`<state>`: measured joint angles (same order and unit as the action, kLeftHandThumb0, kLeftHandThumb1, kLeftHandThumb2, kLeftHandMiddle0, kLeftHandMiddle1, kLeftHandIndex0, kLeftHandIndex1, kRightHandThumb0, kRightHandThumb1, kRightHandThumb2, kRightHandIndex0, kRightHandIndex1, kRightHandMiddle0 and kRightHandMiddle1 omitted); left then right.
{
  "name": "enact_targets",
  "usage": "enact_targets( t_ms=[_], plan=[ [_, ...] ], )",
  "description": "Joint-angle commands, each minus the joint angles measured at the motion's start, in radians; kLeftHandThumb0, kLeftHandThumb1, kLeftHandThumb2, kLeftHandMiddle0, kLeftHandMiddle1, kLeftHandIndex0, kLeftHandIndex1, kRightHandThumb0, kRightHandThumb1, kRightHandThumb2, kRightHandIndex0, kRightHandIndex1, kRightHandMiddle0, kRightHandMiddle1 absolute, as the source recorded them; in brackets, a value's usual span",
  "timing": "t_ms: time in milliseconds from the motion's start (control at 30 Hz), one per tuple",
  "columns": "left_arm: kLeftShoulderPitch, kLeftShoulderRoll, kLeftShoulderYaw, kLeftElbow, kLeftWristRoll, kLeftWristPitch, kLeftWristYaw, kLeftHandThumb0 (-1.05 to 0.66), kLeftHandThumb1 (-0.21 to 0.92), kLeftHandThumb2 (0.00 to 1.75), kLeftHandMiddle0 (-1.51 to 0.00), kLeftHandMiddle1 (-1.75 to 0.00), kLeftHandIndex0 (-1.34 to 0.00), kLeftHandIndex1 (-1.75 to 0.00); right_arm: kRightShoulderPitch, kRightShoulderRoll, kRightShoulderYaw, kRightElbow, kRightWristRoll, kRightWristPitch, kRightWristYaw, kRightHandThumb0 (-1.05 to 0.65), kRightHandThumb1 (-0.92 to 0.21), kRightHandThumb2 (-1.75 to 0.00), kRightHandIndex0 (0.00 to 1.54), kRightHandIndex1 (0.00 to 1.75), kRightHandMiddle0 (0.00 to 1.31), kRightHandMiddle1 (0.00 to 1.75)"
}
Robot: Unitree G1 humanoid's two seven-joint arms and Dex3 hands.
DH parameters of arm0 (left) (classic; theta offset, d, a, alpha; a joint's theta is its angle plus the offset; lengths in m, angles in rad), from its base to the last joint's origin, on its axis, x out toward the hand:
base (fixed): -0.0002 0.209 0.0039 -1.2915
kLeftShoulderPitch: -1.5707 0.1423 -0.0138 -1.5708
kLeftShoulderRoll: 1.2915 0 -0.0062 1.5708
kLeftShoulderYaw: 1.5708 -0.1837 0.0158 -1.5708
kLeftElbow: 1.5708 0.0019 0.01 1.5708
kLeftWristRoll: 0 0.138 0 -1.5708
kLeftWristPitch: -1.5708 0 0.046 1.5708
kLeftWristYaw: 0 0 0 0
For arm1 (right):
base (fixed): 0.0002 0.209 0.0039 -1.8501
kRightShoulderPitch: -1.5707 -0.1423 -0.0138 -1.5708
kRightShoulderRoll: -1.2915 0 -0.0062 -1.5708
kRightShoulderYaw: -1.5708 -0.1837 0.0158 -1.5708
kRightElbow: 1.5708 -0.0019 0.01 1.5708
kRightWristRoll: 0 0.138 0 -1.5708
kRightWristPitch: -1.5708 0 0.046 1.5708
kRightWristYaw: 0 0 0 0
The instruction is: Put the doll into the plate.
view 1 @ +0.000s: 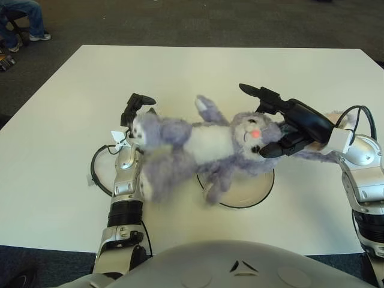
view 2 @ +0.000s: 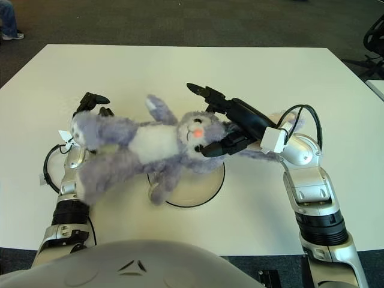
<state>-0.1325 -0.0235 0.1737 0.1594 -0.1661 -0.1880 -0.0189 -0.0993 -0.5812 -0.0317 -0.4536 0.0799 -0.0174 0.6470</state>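
Doll (view 1: 207, 147) held lengthwise across table (view 1: 72, 120), head toward our right, feet toward left, above plate (view 1: 246, 191), right hand (view 1: 282, 123) clasping head, left hand (view 1: 137, 114) at feet, grasp unclear.

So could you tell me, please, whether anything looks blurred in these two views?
In the left eye view the plush bunny's legs smear with motion blur beside the left hand, while its face and the right hand stay crisp; the right eye view shows the same smear, with the plate sharp.
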Motion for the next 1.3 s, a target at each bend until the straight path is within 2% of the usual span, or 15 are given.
enact_targets(
  t_ms=[0,267,800,967,1267],
  plan=[
    [0.015,-0.001,-0.004,0.011,0.005,-0.008,0.000,-0.45,0.41,1.20,-1.12,-1.75,-0.54,-1.75,0.004,-0.011,-0.011,-0.008,0.013,-0.012,0.005,-0.89,-0.92,-0.22,0.02,0.22,0.00,0.00],
    [0.016,-0.001,-0.003,0.008,0.006,-0.003,0.005,-0.45,0.41,1.20,-1.12,-1.75,-0.54,-1.75,-0.002,-0.014,-0.006,0.003,-0.013,-0.029,-0.001,-0.91,-0.92,-0.23,0.01,0.12,0.00,0.00],
    [0.014,-0.005,0.000,0.006,0.001,-0.001,0.007,-0.45,0.40,1.21,-1.12,-1.75,-0.55,-1.75,-0.004,-0.006,-0.004,0.053,-0.053,-0.142,-0.011,-0.94,-0.92,-0.26,0.01,0.05,0.00,0.04],
    [0.014,-0.004,-0.001,0.008,0.001,-0.005,0.004,-0.45,0.40,1.21,-1.11,-1.75,-0.55,-1.75,-0.005,-0.006,-0.002,0.062,-0.061,-0.153,-0.017,-0.93,-0.92,-0.25,0.02,0.03,0.00,0.13],
    [0.013,-0.007,0.001,0.004,0.001,0.005,0.013,-0.45,0.40,1.21,-1.11,-1.75,-0.55,-1.75,-0.005,-0.003,-0.002,0.066,-0.071,-0.163,-0.026,-0.94,-0.92,-0.24,0.00,0.01,0.00,0.19]
  ],
)
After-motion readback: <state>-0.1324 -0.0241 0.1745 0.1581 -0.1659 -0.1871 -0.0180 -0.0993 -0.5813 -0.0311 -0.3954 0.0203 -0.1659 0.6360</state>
